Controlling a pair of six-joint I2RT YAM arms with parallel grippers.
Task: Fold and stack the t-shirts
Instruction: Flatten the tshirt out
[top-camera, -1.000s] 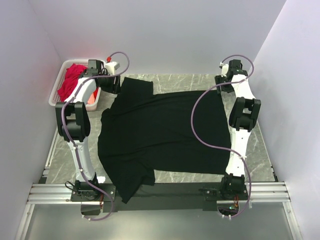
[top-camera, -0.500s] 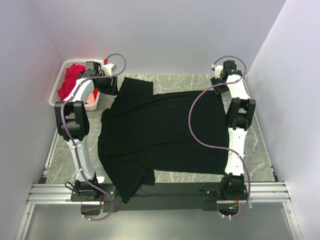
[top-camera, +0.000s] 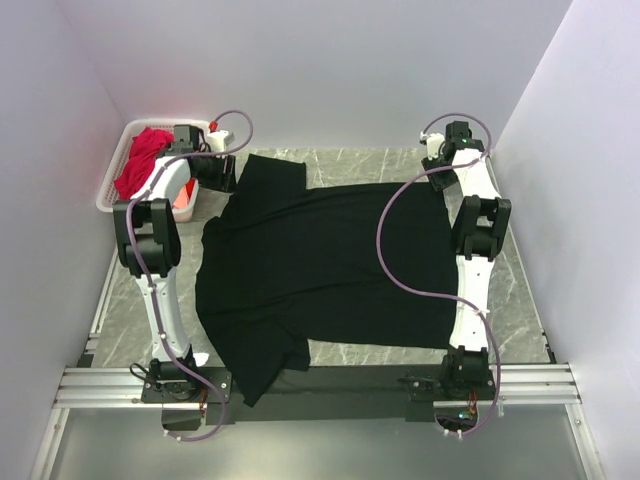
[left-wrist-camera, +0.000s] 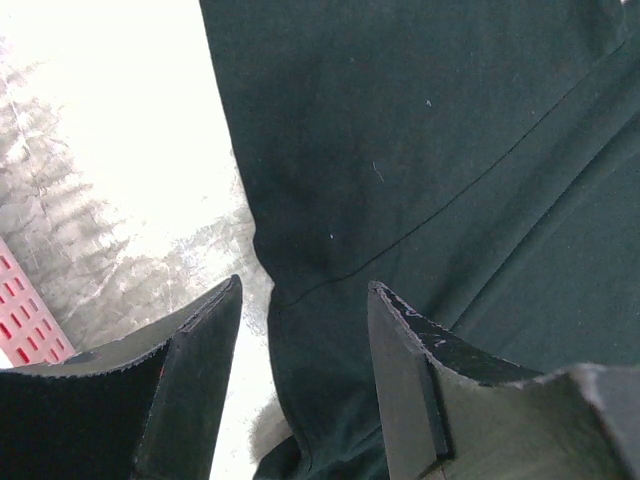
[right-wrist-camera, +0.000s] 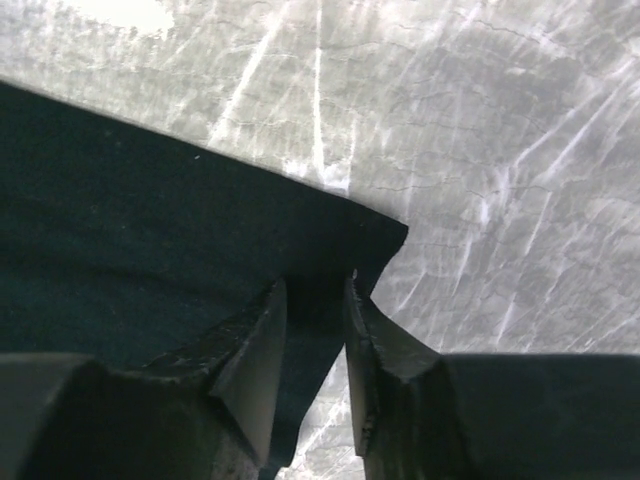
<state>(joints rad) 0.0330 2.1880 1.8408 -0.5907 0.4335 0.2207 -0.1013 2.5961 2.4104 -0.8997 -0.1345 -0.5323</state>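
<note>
A large black t-shirt (top-camera: 320, 270) lies spread flat on the marble table, collar to the left. My left gripper (top-camera: 222, 172) is at its far left sleeve. In the left wrist view this gripper (left-wrist-camera: 305, 285) is open, its jaws astride the sleeve's edge (left-wrist-camera: 300, 250) without pinching it. My right gripper (top-camera: 437, 160) is at the shirt's far right corner. In the right wrist view this gripper (right-wrist-camera: 315, 282) has its jaws narrowed, a gap still showing, with the hem corner (right-wrist-camera: 370, 240) between them. A crimson red t-shirt (top-camera: 143, 160) and a salmon pink one (top-camera: 183, 200) sit in the basket.
The white lattice basket (top-camera: 112, 182) stands at the far left against the wall, just beside my left arm. Walls close in the table (top-camera: 520, 290) on the left, back and right. A metal rail (top-camera: 330, 385) runs along the near edge by the arm bases.
My right gripper has moved a little left and down to the hem corner and its jaws have narrowed around it. The left gripper has shifted only slightly at the sleeve.
</note>
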